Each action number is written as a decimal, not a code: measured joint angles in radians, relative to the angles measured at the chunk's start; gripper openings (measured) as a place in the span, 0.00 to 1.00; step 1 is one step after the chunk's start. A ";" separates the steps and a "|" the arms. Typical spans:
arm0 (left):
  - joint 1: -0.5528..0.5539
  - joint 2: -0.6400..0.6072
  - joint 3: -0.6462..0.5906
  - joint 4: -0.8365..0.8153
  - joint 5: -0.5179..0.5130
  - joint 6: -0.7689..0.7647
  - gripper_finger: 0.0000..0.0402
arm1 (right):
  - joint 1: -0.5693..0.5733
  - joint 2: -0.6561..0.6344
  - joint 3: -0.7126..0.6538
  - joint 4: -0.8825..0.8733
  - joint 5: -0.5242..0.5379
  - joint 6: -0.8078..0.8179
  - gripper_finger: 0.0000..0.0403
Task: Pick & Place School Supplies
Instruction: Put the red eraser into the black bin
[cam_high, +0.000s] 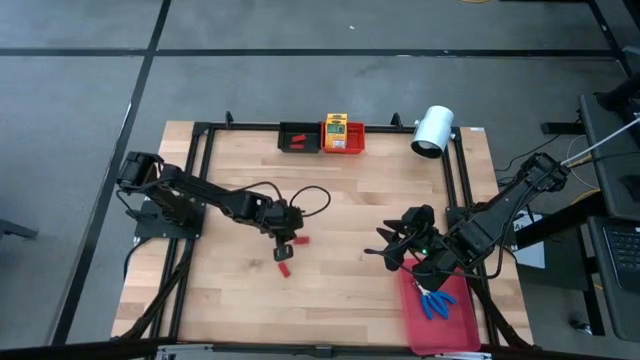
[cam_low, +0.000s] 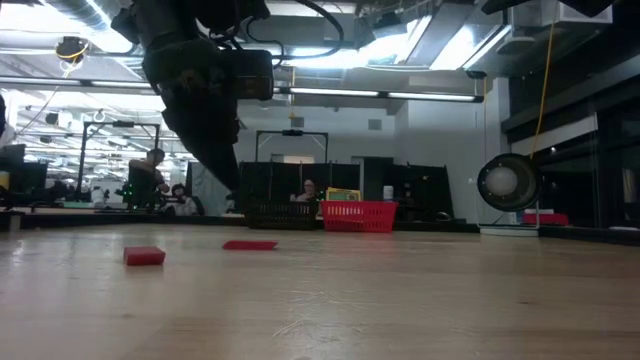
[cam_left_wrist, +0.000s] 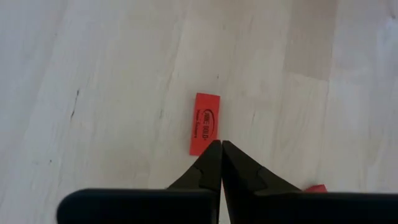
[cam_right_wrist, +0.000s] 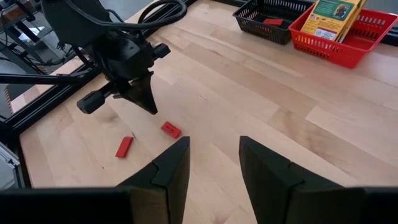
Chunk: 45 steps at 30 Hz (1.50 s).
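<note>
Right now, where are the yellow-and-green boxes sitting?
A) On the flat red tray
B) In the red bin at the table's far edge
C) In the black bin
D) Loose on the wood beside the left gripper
B. The yellow-and-green boxes stand in the red bin next to the black bin; only small red pieces lie on the wood below the left gripper.

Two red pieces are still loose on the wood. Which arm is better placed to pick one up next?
Probably the left. The left gripper hangs shut between the two red pieces, with one directly ahead in its wrist view. The right gripper is open but sits farther off, near the red tray.
</note>
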 joint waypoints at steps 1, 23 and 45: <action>0.000 0.000 0.000 0.001 0.005 0.015 0.01 | 0.000 0.000 0.000 0.000 0.002 0.000 0.35; 0.023 0.116 0.002 0.112 0.171 0.217 0.42 | 0.000 0.000 0.000 0.000 0.006 -0.005 0.35; 0.065 0.144 0.002 0.148 0.180 0.243 0.40 | 0.000 0.000 0.000 -0.004 -0.016 0.002 0.35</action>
